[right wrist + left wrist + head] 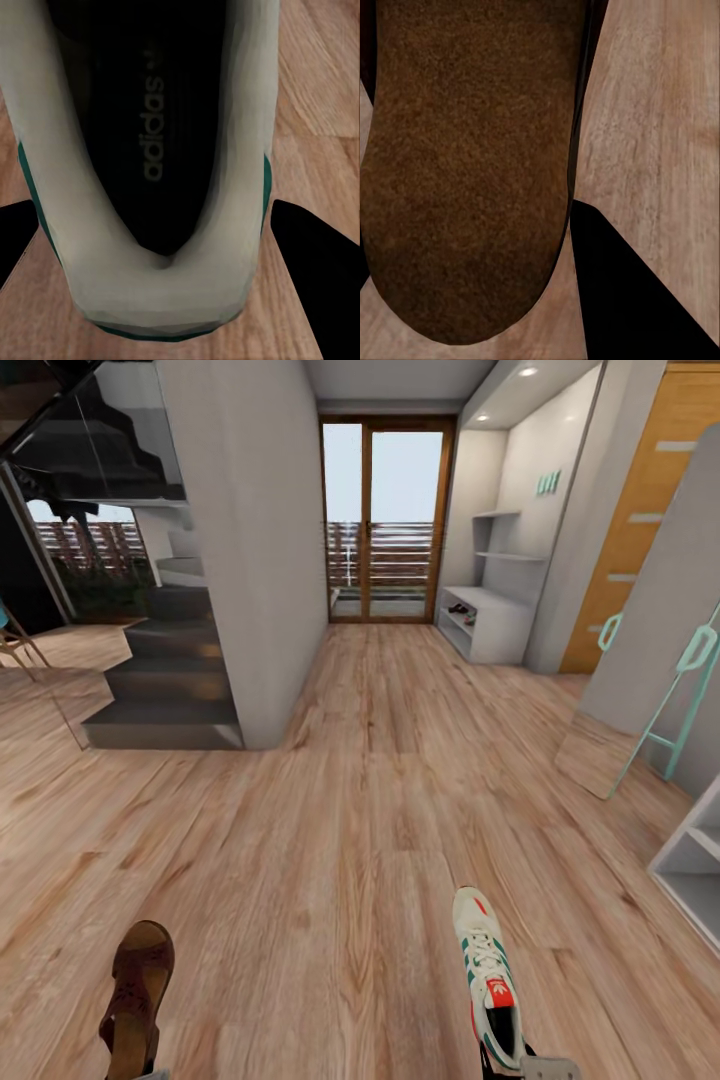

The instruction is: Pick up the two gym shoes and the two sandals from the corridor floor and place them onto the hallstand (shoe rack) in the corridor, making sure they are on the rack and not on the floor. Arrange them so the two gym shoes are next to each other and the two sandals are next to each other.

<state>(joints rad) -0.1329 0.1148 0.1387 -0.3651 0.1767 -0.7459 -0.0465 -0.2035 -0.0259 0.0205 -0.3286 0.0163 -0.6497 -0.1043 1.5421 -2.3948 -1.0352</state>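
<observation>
On far hallstand (pixel 495 622), dark shoes (pixel 462 613).

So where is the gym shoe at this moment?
In the head view the gym shoe sits at the bottom right, toe pointing down the corridor, at the right gripper, with the sandal across at bottom left.

I'm seeing a warm brown wood-grain floor (pixel 330 840) running to the pale-grey rack (pixel 495 622), teal letters (pixel 547 483) showing above it. Nearer me than the rack, the sneaker (pixel 488 985) is showing white with green stripes and a red tongue label; its insole (pixel 154 135) is reading black with grey lettering. The sandal (pixel 135 1000) is looking dark reddish-brown, its footbed (pixel 465 165) a speckled brown.
</observation>
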